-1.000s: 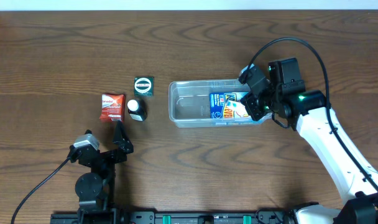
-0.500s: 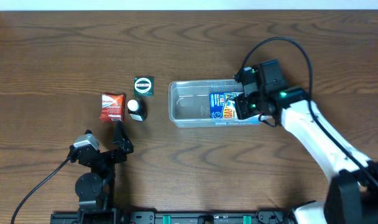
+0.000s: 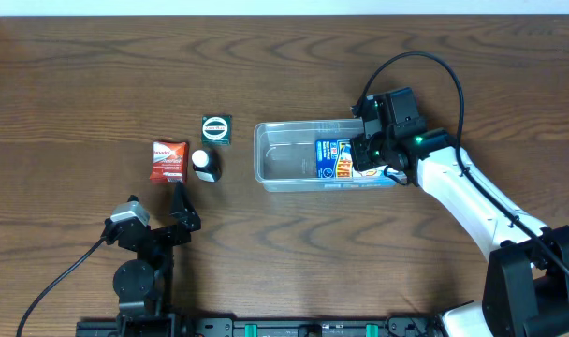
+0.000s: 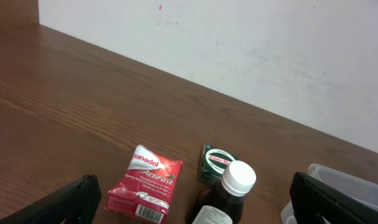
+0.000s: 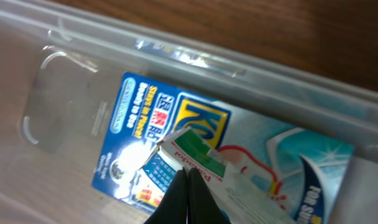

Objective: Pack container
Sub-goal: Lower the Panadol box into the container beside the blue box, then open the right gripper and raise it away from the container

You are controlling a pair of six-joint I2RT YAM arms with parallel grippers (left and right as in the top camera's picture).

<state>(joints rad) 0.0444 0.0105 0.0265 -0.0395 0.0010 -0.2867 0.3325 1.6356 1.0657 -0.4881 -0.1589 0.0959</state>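
Observation:
The clear plastic container (image 3: pixel 284 159) lies at mid-table, its rim also showing in the left wrist view (image 4: pixel 347 179). A blue packet (image 3: pixel 334 159) lies inside its right half, and shows in the right wrist view (image 5: pixel 139 124). My right gripper (image 3: pixel 367 157) is low inside the container's right end. Its fingers (image 5: pixel 189 186) are shut and empty, at a white and green box (image 5: pixel 239 180) that rests tilted over the blue packet. My left gripper (image 3: pixel 182 211) is open and empty, near the table's front left, its fingers (image 4: pixel 195 211) apart on both sides of the wrist view.
Left of the container lie a red packet (image 3: pixel 169 161) (image 4: pixel 145 183), a small dark green box (image 3: pixel 216 129) (image 4: pixel 217 163) and a dark bottle with a white cap (image 3: pixel 205 165) (image 4: pixel 232 190). The right arm's cable loops above the container's right end.
My right gripper has moved left and down into the container's right end, to the white and green box. The left arm has not moved.

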